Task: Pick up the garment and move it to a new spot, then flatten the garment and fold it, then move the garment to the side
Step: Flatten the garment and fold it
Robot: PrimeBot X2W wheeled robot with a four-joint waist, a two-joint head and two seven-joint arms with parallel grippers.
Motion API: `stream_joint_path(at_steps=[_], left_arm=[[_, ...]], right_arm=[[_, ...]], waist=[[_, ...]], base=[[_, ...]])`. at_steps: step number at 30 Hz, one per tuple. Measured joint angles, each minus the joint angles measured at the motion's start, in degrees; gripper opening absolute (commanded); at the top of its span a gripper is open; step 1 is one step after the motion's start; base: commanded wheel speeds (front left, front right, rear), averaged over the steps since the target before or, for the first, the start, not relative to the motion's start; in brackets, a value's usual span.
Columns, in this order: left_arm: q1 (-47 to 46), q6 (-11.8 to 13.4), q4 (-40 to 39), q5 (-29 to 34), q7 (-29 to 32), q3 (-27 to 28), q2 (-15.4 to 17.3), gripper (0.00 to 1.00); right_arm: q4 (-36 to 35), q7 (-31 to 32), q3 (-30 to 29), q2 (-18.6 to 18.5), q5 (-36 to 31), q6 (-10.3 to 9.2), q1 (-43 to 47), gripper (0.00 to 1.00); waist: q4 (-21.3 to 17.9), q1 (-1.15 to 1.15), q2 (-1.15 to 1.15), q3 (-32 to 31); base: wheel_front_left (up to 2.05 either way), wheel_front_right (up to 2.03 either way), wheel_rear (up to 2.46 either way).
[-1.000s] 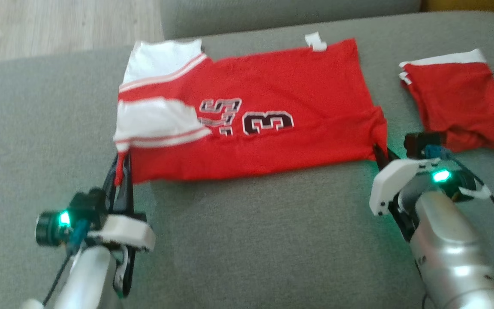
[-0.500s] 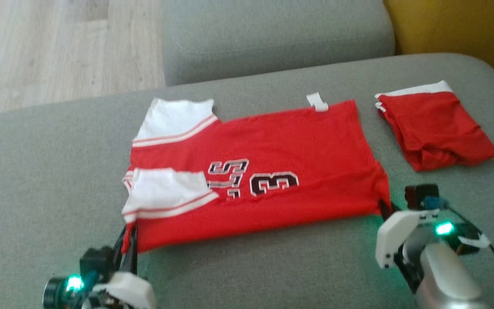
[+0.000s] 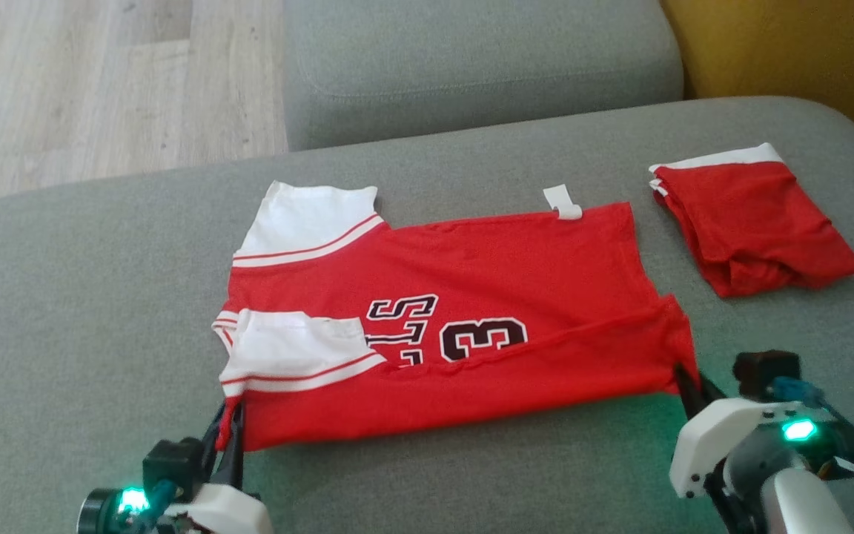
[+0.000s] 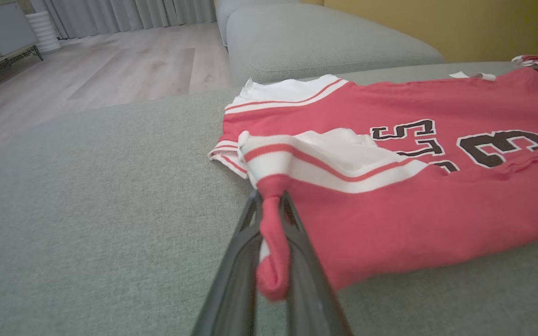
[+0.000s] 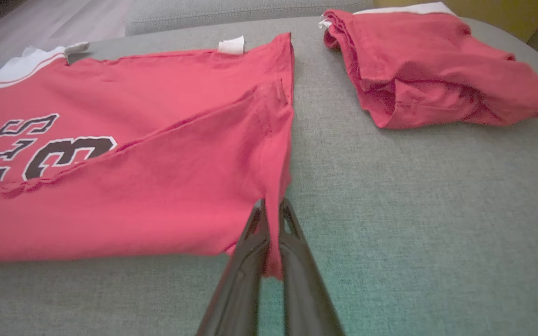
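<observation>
The left hand [image 4: 269, 198] is pinched shut on the near left corner of the jersey [image 3: 471, 267], with a twist of red cloth bunched between its fingers just below the white sleeve [image 3: 301, 348]. The jersey lies spread on the grey cushion [image 3: 64, 297], sleeves to the left and hem to the right. Its near edge is raised a little, and the free edge of the folded-over near side runs along the number, covering part of the print. The right hand [image 5: 271, 205] is closed on the near hem corner, with only a thin flap of cloth between its fingers. Further right, apart from the jersey, sits a folded red garment [image 3: 753, 222].

The cloth looks thin, light and limp. It will likely sag wherever it is unsupported, wrinkle easily and drag on the woven cushion rather than slide. The near corners seem the right places to hold, since tension between them keeps that edge straight for a fold. The right grip looks the shallower one and might slip under a sharp tug. The loose sleeve will probably flop.
</observation>
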Motion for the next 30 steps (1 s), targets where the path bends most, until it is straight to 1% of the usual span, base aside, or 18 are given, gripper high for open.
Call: stream_joint_path(at_steps=[1, 2, 3, 4, 8, 9, 10, 11, 15, 18, 22, 25, 28, 30], left_arm=[[0.0, 0.1, -0.1, 0.0, -0.2, 0.0, 0.0, 0.2], [-0.1, 0.4, -0.2, 0.0, -1.1, 0.0, 0.0, 0.53], [-0.1, 0.6, -0.3, 0.0, -2.1, 0.1, -0.1, 0.9], [-0.3, 0.9, -0.3, 0.0, -3.1, 0.2, -0.1, 1.0], [-1.4, 1.9, -0.5, -0.4, -5.7, 1.1, -0.5, 1.0], [-2.1, 3.1, -1.9, -0.4, -6.9, 2.0, -0.9, 1.0], [-2.5, 3.7, -3.3, 0.0, -7.3, 2.6, -0.9, 1.0], [-2.9, 4.1, -5.3, 0.5, -7.5, 3.4, -1.0, 1.0], [-4.0, 3.9, -16.9, 1.5, -7.8, 7.6, -2.7, 1.0], [-3.9, 1.6, -20.7, 2.9, -8.0, 8.6, -3.3, 1.0], [-5.2, -1.9, -20.4, 3.7, -8.0, 9.2, -3.3, 1.0], [-10.7, -5.0, -16.1, 4.8, -7.9, 8.8, -1.5, 1.0], [-18.9, -7.5, -10.6, 5.4, -4.4, 7.6, 1.3, 1.0], [-25.1, -8.4, -6.8, 5.7, -1.0, 7.1, 2.8, 1.0]], right_arm=[[-1.4, -0.1, -0.1, 0.1, 0.3, 0.0, 0.5, 1.0], [-2.4, -0.5, -0.3, 0.2, 0.5, 0.0, 0.7, 1.0], [-3.3, -1.3, -0.5, 0.2, 1.1, 0.0, 0.9, 1.0], [-4.1, -2.5, -0.5, 0.2, 2.4, 0.0, 1.0, 1.0], [-6.2, -10.3, -1.5, 0.2, 8.8, 0.0, 1.0, 1.0], [-6.5, -14.8, -1.0, 0.2, 11.0, 0.0, 1.0, 1.0], [-6.6, -16.7, -0.5, 0.2, 11.8, 0.0, 1.0, 1.0], [-6.7, -18.8, 0.2, 0.2, 12.2, 0.0, 1.0, 1.0], [-7.6, -24.7, 1.4, 0.3, 12.3, 0.0, 0.4, 1.0], [-8.3, -26.6, 1.2, 0.2, 12.5, 0.0, -1.0, 1.0], [-9.6, -27.6, 1.0, 0.2, 12.6, 0.0, -3.5, 1.0], [-10.2, -28.1, 1.0, 0.2, 13.0, 0.0, -5.2, 1.0], [-10.7, -28.1, 1.1, 0.2, 13.0, 0.0, -6.1, 1.0], [-10.8, -28.1, 1.4, 0.2, 13.0, 0.0, -6.7, 1.0]], waist=[[-0.1, 0.0, 0.0, 0.3], [-0.1, 0.0, 0.0, 0.5], [-0.1, 0.01, 0.0, 0.8], [-0.1, 0.01, 0.0, 1.0], [-0.1, 0.01, 0.0, 1.8], [-0.1, 0.01, 0.0, 2.1], [-0.1, 0.01, 0.0, 2.3], [-0.1, 0.01, 0.0, 2.5], [-0.2, 0.01, 0.0, 3.9], [-0.5, 0.01, 0.0, 5.1], [-1.3, 0.01, 0.0, 7.1], [-2.1, 0.01, 0.0, 8.8], [-2.9, 0.02, 0.0, 10.7], [-3.6, 0.02, 0.0, 12.1]], base=[[0.0, 0.0, 0.0], [0.0, 0.0, 0.0], [0.0, 0.0, 0.0], [0.0, 0.0, 0.0], [0.0, 0.0, 0.0], [0.0, 0.0, 0.0], [0.0, 0.0, 0.0], [0.0, 0.0, 0.0], [0.0, 0.0, 0.0], [0.0, 0.0, 0.0], [0.0, 0.0, 0.0], [0.0, 0.0, 0.0], [0.0, 0.0, 0.0], [0.0, 0.0, 0.0]])
